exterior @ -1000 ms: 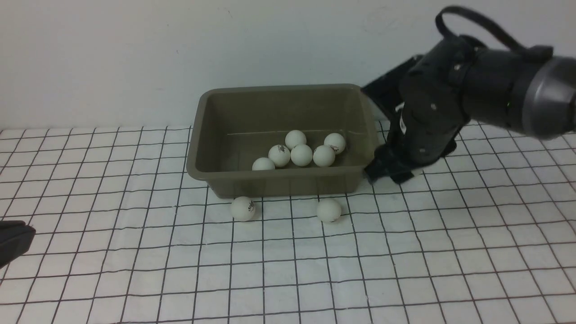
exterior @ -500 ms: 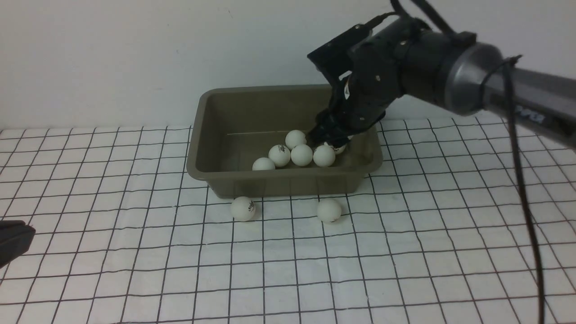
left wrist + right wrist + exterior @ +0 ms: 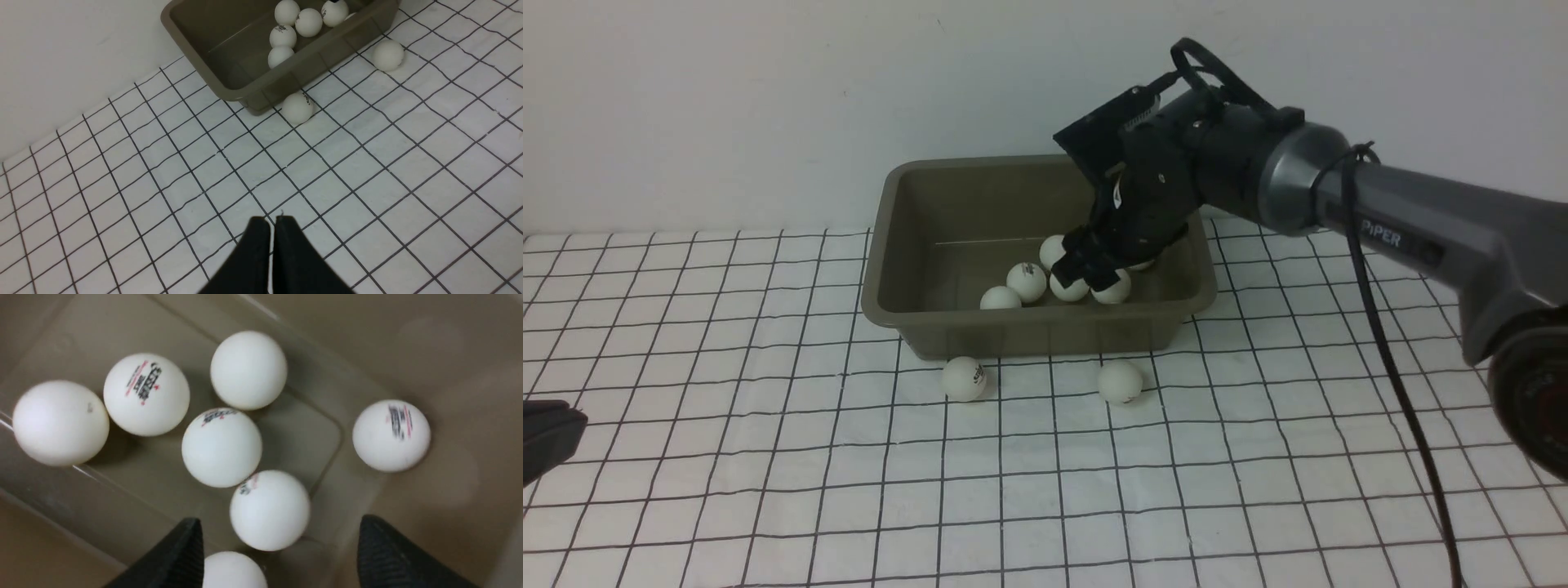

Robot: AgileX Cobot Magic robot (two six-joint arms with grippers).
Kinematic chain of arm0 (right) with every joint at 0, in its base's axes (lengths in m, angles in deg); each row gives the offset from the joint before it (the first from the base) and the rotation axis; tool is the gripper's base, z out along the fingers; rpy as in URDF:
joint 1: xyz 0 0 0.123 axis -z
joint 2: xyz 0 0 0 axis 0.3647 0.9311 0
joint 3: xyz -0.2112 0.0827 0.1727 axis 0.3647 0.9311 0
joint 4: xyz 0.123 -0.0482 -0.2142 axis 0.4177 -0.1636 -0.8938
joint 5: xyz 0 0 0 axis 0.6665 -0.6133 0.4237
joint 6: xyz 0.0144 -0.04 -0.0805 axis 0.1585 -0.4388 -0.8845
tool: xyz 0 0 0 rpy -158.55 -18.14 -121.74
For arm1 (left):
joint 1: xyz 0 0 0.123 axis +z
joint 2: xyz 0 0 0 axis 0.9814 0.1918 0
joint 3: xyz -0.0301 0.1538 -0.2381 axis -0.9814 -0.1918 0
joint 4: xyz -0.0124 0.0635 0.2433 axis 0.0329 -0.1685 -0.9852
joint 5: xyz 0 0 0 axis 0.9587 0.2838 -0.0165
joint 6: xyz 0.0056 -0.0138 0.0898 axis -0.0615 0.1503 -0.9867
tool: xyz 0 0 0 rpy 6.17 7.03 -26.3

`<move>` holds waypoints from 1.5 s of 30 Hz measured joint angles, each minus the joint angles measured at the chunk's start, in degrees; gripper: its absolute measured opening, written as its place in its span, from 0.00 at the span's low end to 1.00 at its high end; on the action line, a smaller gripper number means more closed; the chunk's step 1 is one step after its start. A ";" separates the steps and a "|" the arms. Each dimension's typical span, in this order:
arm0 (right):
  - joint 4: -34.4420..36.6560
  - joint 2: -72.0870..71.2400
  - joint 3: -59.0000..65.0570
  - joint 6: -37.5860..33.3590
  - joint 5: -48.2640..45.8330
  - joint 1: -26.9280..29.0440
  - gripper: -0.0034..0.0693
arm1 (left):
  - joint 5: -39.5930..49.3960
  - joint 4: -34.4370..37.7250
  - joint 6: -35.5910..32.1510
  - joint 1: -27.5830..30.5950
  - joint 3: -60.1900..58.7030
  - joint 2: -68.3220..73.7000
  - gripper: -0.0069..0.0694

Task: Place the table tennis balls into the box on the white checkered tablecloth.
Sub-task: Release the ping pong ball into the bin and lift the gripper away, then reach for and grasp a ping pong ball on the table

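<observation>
While yr right hand [image 3: 1086, 276] hangs wide, empty, over box [image 3: 1045, 336]: lift straight up; 2 table tennis balls [image 3: 964, 378] outside.

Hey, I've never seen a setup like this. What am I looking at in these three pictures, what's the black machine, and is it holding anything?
This is a two-armed robot. Each arm ends in a gripper, a two-fingered clamp. One picture looks forward from between the arms. The other two come from cameras on the wrists. A white checkered tablecloth carries an olive-grey plastic box. Seven small white table tennis balls lie inside it, and two more balls sit on the cloth by its front wall. The right gripper hangs open inside the box. The balls lie below its fingers, so nothing is held. The left gripper is shut and empty, over the cloth.
</observation>
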 joint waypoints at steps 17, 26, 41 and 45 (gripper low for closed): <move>11.26 -2.98 -6.63 -0.51 -18.95 0.00 0.68 | -0.02 0.00 0.00 0.00 0.00 0.00 0.09; 20.66 -4.57 -1.65 -1.48 -19.02 -2.03 0.68 | 0.26 0.00 0.00 0.00 0.00 0.00 0.09; 15.87 -11.28 13.32 -1.33 -18.84 -5.17 0.68 | 0.26 0.05 0.00 0.00 0.00 0.00 0.09; 12.82 -11.28 17.01 0.53 -18.31 -5.17 0.68 | 0.20 0.12 0.00 0.00 0.00 0.00 0.09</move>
